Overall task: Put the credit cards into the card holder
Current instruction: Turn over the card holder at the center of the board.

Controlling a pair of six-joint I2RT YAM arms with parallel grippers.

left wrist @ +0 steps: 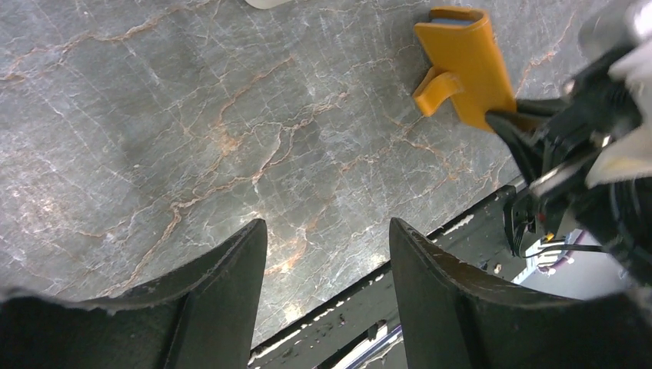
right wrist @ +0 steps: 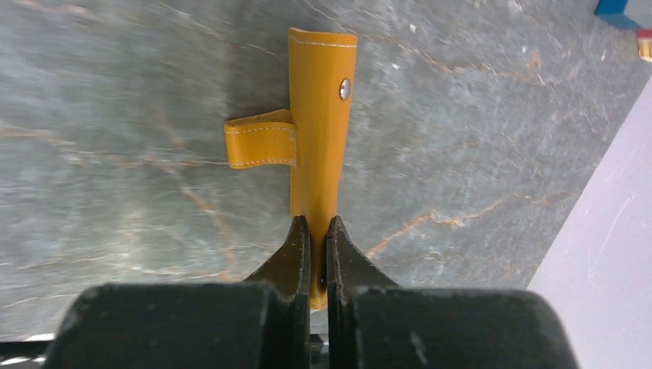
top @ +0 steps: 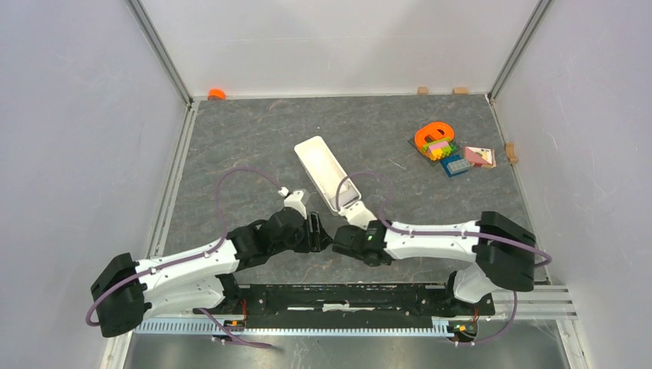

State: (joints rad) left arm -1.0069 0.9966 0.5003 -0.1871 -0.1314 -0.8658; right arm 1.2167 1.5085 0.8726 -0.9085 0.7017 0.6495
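at the near middle of the grey marbled worktop [left wrist: 154, 115], the right hand [right wrist: 311, 231] is clamped on one end of the folded orange-tan card holder [right wrist: 319, 115], whose snap tab [right wrist: 261, 138] sticks out unfastened to one side. just beside it, the left hand [left wrist: 327, 227] stands with fingers apart, holding nothing. a long white tray [top: 327, 173] lies behind both hands.

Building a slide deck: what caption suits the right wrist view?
Right gripper shut on one edge of the orange card holder, its snap tab sticking out sideways over the grey table.
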